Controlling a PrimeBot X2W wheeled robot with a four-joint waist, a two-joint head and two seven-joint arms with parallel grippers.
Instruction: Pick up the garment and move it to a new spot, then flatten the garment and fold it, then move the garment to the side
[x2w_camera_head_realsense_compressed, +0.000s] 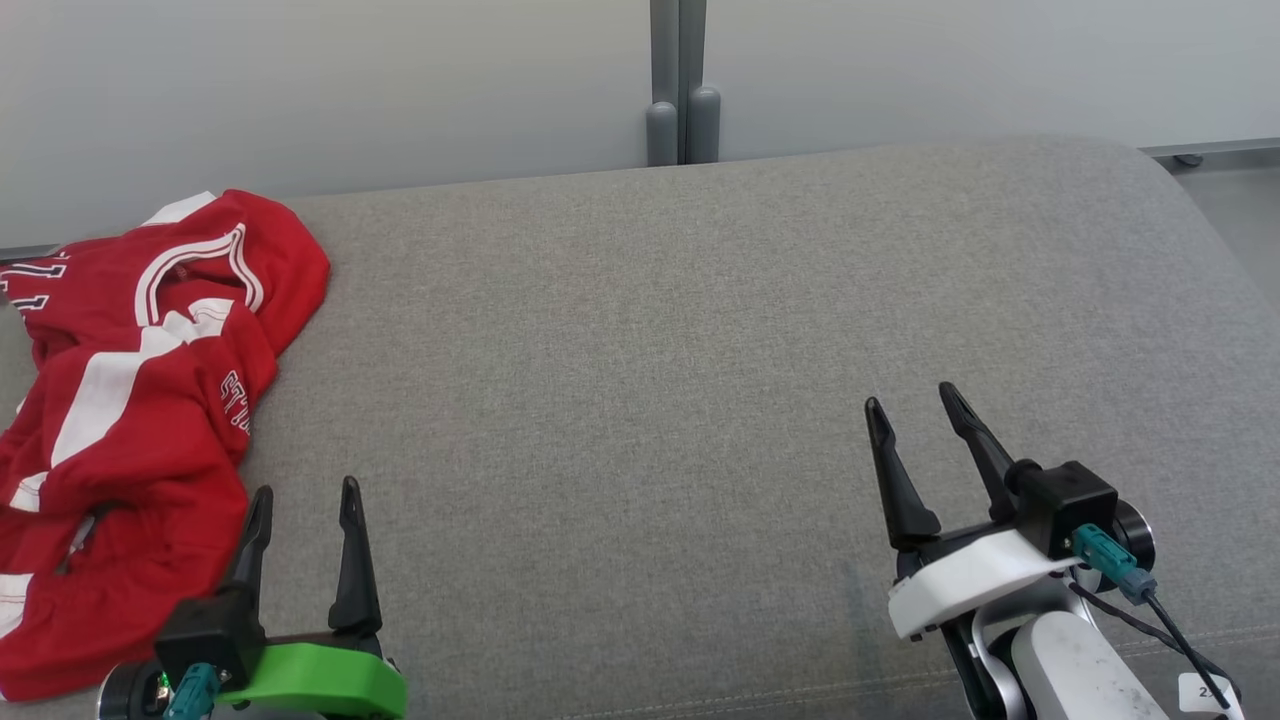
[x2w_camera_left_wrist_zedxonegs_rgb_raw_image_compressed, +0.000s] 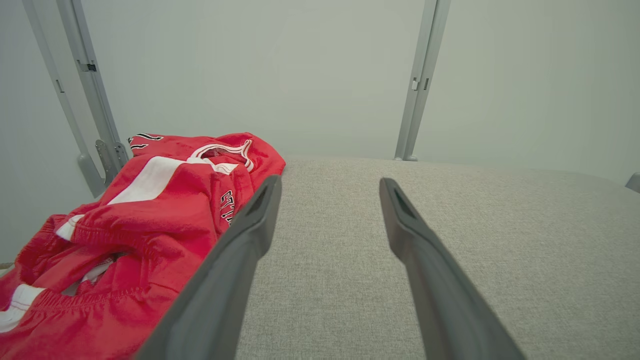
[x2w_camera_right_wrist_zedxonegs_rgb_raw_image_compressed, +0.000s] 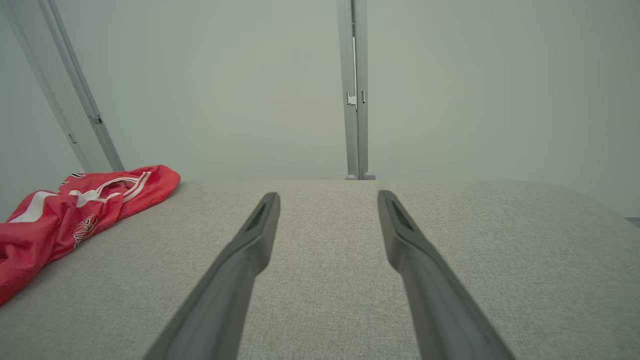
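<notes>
The garment (x2w_camera_head_realsense_compressed: 140, 420) is a red jersey with white stripes and lettering, crumpled in a heap at the left end of the grey cushion (x2w_camera_head_realsense_compressed: 640, 330). My left gripper (x2w_camera_head_realsense_compressed: 306, 487) stands open at the lower left, its left finger just beside the garment's near right edge, nothing between its fingers. In the left wrist view the garment (x2w_camera_left_wrist_zedxonegs_rgb_raw_image_compressed: 140, 225) lies left of the open left gripper (x2w_camera_left_wrist_zedxonegs_rgb_raw_image_compressed: 330, 182). My right gripper (x2w_camera_head_realsense_compressed: 910, 393) is open over bare cushion at the lower right, far from the cloth. The right wrist view has the garment (x2w_camera_right_wrist_zedxonegs_rgb_raw_image_compressed: 75, 205) far left of the right gripper (x2w_camera_right_wrist_zedxonegs_rgb_raw_image_compressed: 327, 195).
A pale wall runs behind the cushion with a grey vertical post (x2w_camera_head_realsense_compressed: 682, 90) at its middle. The cushion's right end curves down toward a floor strip (x2w_camera_head_realsense_compressed: 1230, 190). Wide bare cushion lies between the two grippers.
</notes>
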